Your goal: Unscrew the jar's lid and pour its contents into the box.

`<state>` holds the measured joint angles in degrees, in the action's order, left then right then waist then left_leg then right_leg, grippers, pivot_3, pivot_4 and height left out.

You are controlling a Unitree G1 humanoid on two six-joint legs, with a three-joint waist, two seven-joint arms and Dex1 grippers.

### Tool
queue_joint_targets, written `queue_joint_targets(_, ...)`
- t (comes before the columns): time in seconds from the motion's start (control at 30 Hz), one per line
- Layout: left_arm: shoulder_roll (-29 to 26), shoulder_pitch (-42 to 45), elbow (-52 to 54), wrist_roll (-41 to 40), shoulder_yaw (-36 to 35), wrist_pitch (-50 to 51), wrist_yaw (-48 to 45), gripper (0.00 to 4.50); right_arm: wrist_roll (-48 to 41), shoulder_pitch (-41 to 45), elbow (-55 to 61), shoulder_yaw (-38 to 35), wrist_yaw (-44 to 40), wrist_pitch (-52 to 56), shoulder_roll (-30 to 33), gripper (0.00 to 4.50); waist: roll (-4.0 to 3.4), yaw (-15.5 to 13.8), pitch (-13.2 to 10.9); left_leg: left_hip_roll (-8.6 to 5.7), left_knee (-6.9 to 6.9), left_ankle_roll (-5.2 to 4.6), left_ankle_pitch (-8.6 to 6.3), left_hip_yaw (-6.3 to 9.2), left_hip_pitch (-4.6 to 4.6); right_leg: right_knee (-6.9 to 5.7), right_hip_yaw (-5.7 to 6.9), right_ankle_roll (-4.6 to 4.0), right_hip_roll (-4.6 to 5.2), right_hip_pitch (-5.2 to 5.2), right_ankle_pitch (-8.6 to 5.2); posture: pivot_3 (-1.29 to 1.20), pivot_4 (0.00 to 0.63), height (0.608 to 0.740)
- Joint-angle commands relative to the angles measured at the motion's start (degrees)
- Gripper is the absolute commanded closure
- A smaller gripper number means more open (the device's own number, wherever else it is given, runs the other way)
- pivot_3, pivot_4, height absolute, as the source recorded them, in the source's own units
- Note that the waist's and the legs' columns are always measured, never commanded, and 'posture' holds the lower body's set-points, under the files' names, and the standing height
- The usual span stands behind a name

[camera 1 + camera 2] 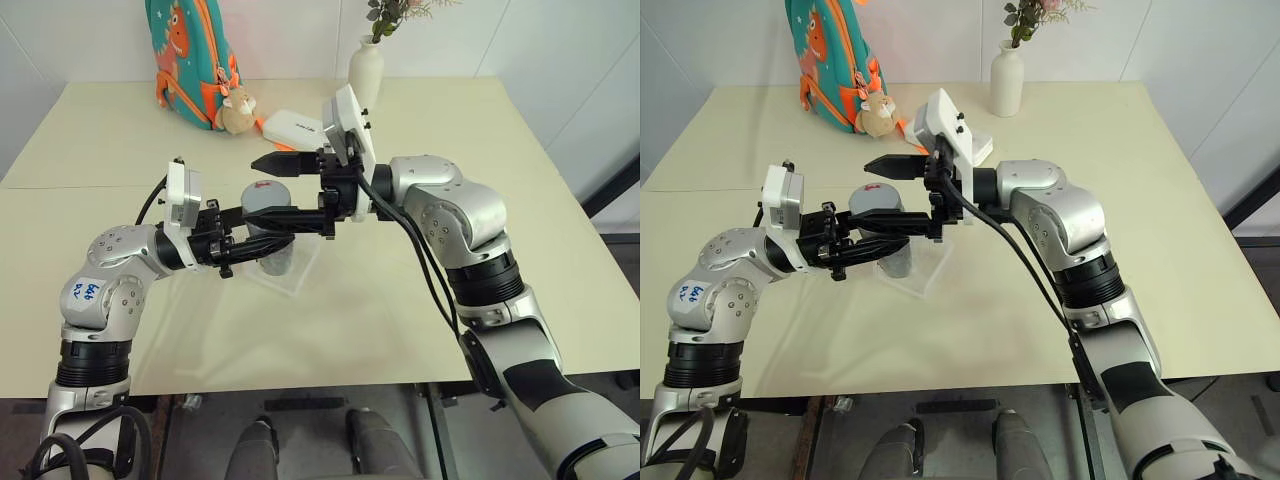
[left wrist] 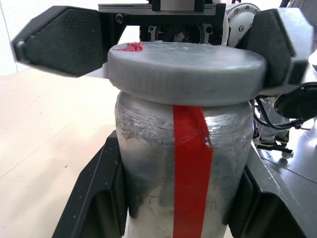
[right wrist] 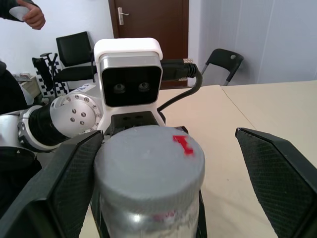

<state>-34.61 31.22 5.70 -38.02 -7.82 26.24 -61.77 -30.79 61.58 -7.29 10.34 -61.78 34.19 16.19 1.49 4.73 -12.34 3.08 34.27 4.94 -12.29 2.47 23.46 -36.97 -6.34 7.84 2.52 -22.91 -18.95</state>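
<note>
My left gripper (image 1: 256, 241) is shut on the silvery-grey jar (image 2: 183, 163), gripping its body below the lid; a red stripe runs down the jar's side. The jar stands upright over the clear box (image 1: 298, 278) on the table; I cannot tell whether its base touches the box. The round grey lid (image 3: 148, 153), with a small red mark, sits on the jar. My right gripper (image 1: 257, 190) comes in level from the right and stands open, one finger on each side of the lid. One of its fingers (image 3: 64, 183) lies close against the lid and the other (image 3: 277, 178) stands well clear. The contents are hidden inside.
At the back of the cream table (image 1: 120, 140) are a teal backpack (image 1: 190, 50) with a plush toy (image 1: 237, 110), a white oblong case (image 1: 295, 127) and a white vase (image 1: 366, 70) with flowers. A person's hand (image 3: 29, 15) and chairs show beyond the table.
</note>
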Motion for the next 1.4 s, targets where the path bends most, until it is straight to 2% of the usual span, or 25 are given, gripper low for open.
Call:
queue_joint_targets(0.03,-0.6,0.7,1.3,-1.0,-0.8,-1.2,-1.6,2.47,-0.9,1.2,-0.2,-3.4,-1.3,-0.3,1.9,0.03,0.0,0.0,0.0,0.0,0.0,0.0,0.0,0.0,0.0,0.0,0.0,0.0,0.0,0.0,0.0,0.0,0.15,0.74)
queue_joint_targets(0.47,-1.3,-0.3,1.7,-1.2,-1.5,-0.5,-2.0,2.47,-2.0,0.6,-0.7,-4.2,-4.3,1.4,2.5,0.03,0.0,0.0,0.0,0.0,0.0,0.0,0.0,0.0,0.0,0.01,0.0,0.0,0.0,0.0,0.0,0.0,0.15,0.74)
queue_joint_targets(0.97,-1.4,-0.8,2.0,-1.3,-1.8,-0.7,-1.6,2.47,0.7,1.6,-6.7,-4.9,-3.5,-1.5,2.1,0.03,0.0,0.0,0.0,0.0,0.0,0.0,0.0,0.0,0.0,0.01,0.0,0.0,0.0,0.0,0.0,0.0,0.15,0.74)
queue_joint_targets(1.27,-1.6,-1.1,2.1,-1.3,-1.8,-0.6,-1.7,2.47,-8.0,2.8,-2.0,-9.5,-4.2,6.5,1.6,0.03,0.0,0.0,0.0,0.0,0.0,0.0,0.0,0.0,0.0,0.0,0.0,0.0,0.0,0.0,0.0,0.0,0.15,0.74)
queue_joint_targets(1.4,-1.7,-1.1,2.3,-1.2,-1.7,-0.4,-1.7,2.47,-10.4,2.9,1.4,-9.8,-2.0,9.9,0.4,0.03,0.0,0.1,0.0,0.01,-0.01,0.0,0.0,0.0,-0.01,0.0,0.0,0.0,-0.01,0.0,0.0,0.0,0.15,0.74)
